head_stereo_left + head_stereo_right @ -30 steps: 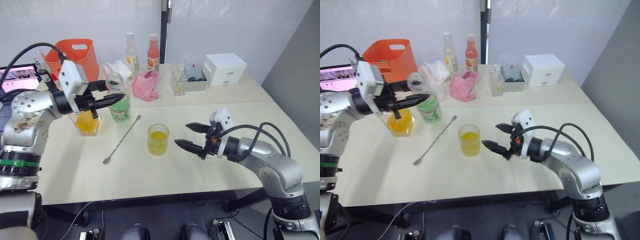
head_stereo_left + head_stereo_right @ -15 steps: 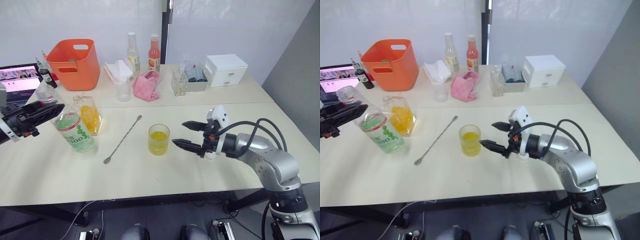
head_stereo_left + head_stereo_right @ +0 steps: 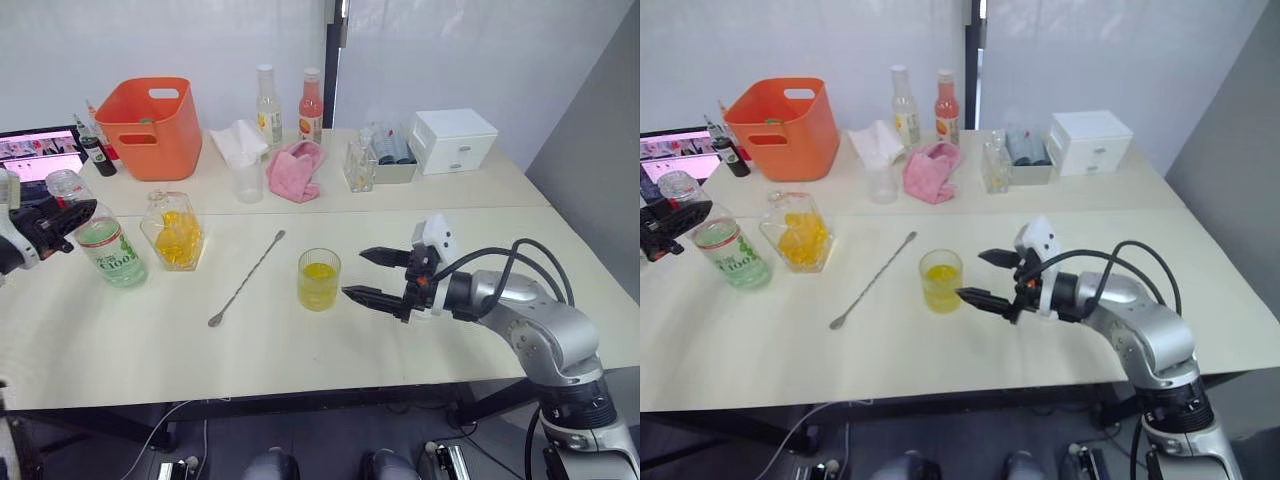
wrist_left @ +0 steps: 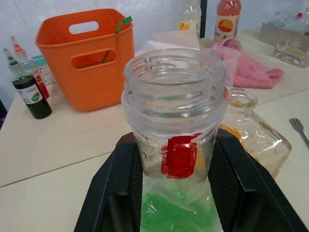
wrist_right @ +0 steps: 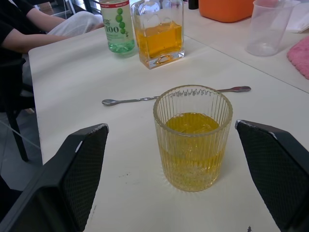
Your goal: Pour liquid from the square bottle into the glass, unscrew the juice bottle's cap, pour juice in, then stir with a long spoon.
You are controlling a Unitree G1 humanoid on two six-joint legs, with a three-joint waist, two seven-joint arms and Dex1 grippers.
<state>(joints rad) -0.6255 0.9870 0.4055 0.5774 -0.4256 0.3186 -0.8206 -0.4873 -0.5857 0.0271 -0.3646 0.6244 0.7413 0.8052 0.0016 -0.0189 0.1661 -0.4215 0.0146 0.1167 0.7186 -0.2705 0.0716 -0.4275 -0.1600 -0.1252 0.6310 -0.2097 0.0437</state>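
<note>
The glass [image 5: 193,137] of yellow liquid stands between the spread fingers [image 5: 77,169] of the right claw [image 5: 178,164], long spoon [image 5: 174,95] behind.

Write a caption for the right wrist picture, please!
Open right gripper flanking the glass of yellow drink, long spoon lying behind it.

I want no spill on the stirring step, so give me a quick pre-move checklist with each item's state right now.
1. Juice bottle upright on the table: ok; left hand grips its neck.
2. Cap off: ok, open mouth.
3. Glass upright with yellow liquid, below the rim: ok.
4. Right hand open beside the glass, not touching: ok.
5. Long spoon lying flat between square bottle and glass, free to pick up: ok.
6. Juice already added: cannot tell.
</note>
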